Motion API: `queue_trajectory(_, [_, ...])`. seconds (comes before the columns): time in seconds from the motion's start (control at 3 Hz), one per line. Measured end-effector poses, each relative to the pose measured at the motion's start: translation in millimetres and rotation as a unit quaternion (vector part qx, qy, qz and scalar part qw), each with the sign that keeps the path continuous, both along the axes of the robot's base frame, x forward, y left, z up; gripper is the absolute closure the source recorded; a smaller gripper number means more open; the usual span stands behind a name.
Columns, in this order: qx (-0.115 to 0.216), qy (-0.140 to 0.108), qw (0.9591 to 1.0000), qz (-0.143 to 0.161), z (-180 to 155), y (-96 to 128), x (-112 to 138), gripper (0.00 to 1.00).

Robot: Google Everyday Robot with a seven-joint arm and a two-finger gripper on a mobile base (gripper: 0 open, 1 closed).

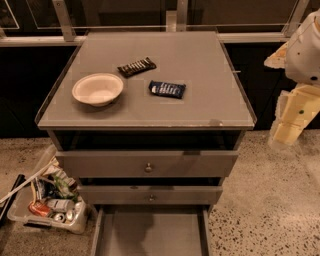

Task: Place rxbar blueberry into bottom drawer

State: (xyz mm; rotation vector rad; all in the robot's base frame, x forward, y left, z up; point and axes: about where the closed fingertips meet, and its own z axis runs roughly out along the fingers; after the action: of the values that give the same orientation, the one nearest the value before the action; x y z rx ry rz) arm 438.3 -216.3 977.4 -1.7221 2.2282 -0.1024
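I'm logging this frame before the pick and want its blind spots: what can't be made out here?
Camera view, the only one:
- gripper, right of the cabinet and apart from the rxbar blueberry: its arm is cut off by the right edge.
- bottom drawer, pulled out: its front end is cut off by the lower edge.
- two upper drawers: insides hidden by their shut fronts.
- Wrapper lettering: too small to read.

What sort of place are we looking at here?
Probably an office or lab corner: a grey drawer cabinet on speckled floor, glass partition behind, a bin of cans beside it. The gripper hangs right of the cabinet.
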Motion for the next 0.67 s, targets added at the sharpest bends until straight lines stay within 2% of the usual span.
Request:
queue_trajectory(0.33, [0.001,-0.002,1.0000,0.001,1,1,0,0.00])
queue_trajectory(0.67, [0.017,-0.020,0.9995,0.020,-2,23,10,0.00])
